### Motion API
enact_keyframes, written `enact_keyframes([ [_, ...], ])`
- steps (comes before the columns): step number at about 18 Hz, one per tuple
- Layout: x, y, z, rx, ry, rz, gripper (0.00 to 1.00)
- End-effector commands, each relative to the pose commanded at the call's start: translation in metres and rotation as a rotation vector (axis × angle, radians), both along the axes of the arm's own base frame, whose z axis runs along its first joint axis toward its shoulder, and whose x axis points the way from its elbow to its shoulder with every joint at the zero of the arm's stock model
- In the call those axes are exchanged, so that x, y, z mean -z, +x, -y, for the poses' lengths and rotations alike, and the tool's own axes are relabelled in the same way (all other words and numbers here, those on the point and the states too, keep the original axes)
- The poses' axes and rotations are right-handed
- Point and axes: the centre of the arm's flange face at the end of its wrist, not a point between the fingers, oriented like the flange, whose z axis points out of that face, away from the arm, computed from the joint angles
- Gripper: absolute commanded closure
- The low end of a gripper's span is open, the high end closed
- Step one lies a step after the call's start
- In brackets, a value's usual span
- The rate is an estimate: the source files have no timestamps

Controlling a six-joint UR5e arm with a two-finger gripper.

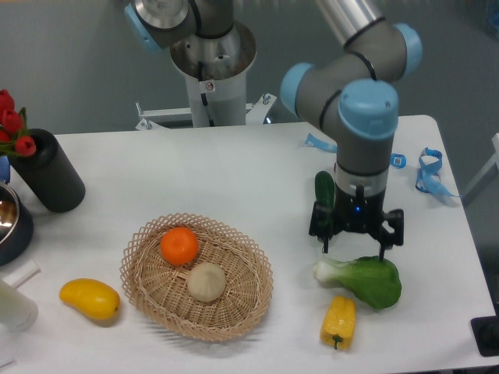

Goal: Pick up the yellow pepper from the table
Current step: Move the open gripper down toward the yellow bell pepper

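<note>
While the black two-finger gripper [356, 236] hangs with fingers spread and nothing in them above the green leafy bok choy [363, 279], the small glossy yellow pepper [338, 320] lies untouched near the front edge of the white rounded table [234, 179], toward its front right corner. Reach unfinished; descent, grasp, lift all remain.

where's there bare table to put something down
The widest bare table runs from the black vase to the gripper, behind the basket. The front right is crowded: bok choy, yellow pepper and the gripper above.
</note>
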Motion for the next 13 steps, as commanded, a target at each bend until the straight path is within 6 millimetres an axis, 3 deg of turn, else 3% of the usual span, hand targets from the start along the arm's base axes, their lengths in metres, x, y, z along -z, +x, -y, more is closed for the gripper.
enact_keyframes([
  [7,0.049,-0.021,-0.017,0.044,0.015,-0.01,0.0],
  [13,0.068,-0.018,-0.027,0.06,0.005,0.007,0.0],
])
